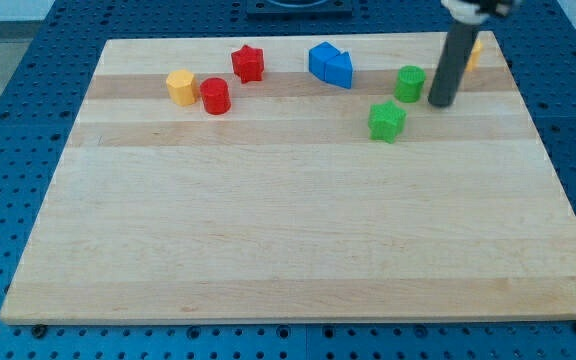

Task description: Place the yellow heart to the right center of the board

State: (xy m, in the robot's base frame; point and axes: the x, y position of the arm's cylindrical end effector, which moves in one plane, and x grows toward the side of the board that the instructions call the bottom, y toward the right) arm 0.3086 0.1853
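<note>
The yellow heart (475, 52) sits near the board's top right corner, mostly hidden behind the dark rod; only a yellow sliver shows. My tip (441, 103) rests on the board just below and left of it, to the right of the green cylinder (410, 83). A green star-like block (387, 121) lies below and left of the tip.
Two blue blocks (330, 65) stand together at top centre. A red star (248, 63), a red cylinder (215, 96) and a yellow hexagon-like block (180, 87) sit at top left. The wooden board (288, 240) is edged by a blue perforated table.
</note>
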